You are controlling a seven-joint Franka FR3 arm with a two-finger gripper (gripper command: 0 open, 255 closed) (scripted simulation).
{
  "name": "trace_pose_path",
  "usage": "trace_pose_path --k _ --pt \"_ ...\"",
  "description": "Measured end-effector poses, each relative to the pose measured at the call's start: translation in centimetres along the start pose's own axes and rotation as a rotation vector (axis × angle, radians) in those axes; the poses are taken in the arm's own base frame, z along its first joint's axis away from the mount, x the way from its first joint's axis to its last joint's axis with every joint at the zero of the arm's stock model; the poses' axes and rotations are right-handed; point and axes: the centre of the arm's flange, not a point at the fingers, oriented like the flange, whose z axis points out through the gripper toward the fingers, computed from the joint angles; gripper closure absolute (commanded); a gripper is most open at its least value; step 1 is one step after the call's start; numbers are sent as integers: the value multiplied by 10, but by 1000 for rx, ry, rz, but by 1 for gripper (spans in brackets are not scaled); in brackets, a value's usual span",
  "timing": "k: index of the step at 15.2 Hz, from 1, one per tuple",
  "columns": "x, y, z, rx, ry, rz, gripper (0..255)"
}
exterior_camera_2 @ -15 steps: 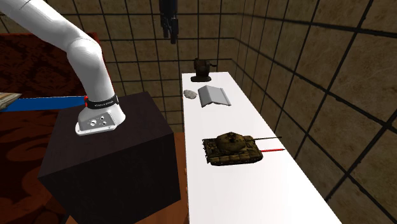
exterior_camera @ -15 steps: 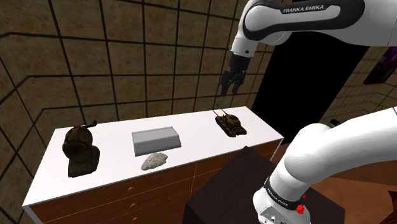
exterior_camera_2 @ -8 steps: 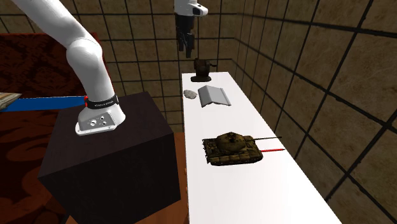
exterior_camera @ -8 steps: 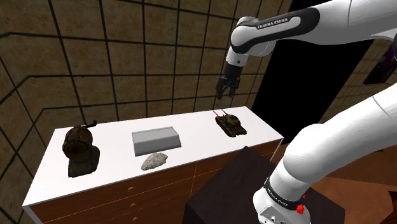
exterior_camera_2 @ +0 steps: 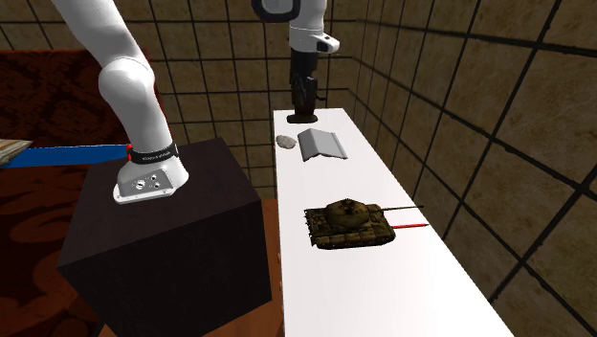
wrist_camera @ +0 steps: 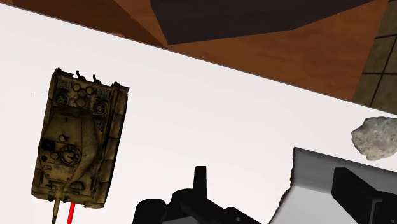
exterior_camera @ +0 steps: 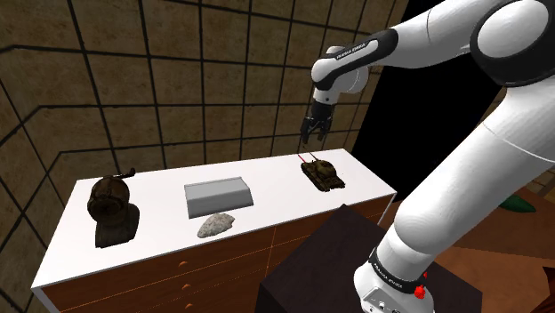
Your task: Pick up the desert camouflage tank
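We see the hand (exterior_camera: 314,140) hovering over the white tabletop (exterior_camera: 276,191), fingers spread apart with nothing between them. The desert camouflage tank (exterior_camera: 323,172) sits untouched at the tabletop's right end in the shoulder view, apart from the grey block (exterior_camera: 217,197) and the stone (exterior_camera: 214,225).

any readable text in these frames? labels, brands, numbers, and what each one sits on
White lettering on the dark wrist joint: too small to read.
White lettering on the black base band: blurred, unreadable.
Tank, grey block, stone, dark brown figure: no text on any of them.
Nothing can be quoted.
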Motion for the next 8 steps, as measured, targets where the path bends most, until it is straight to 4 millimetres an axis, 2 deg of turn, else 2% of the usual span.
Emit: trace_pose_path --k 8 --pt "50 76 49 -18 0 73 0"
